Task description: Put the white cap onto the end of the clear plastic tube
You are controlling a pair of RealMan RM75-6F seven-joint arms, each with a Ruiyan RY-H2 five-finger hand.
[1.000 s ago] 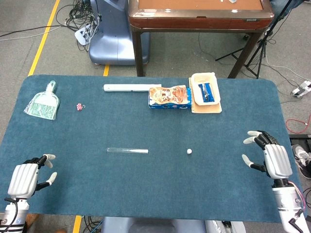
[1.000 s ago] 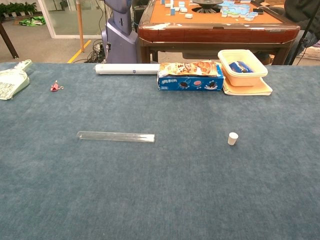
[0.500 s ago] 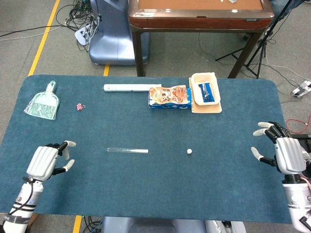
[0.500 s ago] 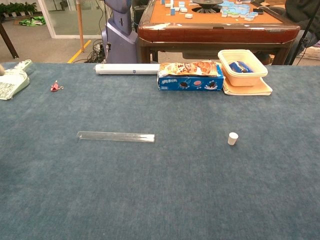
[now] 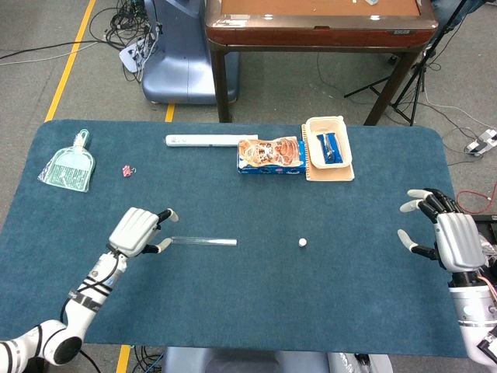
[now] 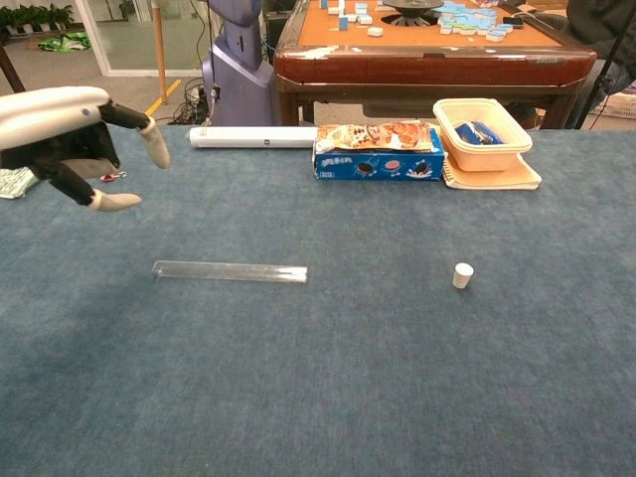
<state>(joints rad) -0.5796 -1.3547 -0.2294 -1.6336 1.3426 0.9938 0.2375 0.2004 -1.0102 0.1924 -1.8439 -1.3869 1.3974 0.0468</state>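
The clear plastic tube (image 5: 203, 242) (image 6: 230, 270) lies flat on the blue table, running left to right. The small white cap (image 5: 302, 242) (image 6: 463, 275) stands apart to its right. My left hand (image 5: 138, 230) (image 6: 70, 135) hovers just left of the tube's left end, fingers apart and empty, above the table. At the table's right edge my right hand (image 5: 443, 233) is spread open, holding nothing; the chest view does not show it.
Along the far side lie a white roll (image 5: 211, 141), a blue cookie box (image 5: 270, 156) and a cream tray (image 5: 331, 143) on a notebook. A green dustpan brush (image 5: 70, 165) and a pink clip (image 5: 128, 170) sit far left.
My left hand has swept forward and right from the near-left corner to the tube's left end, now entering the chest view. The right hand shifted slightly outward. Tube and cap have not moved.
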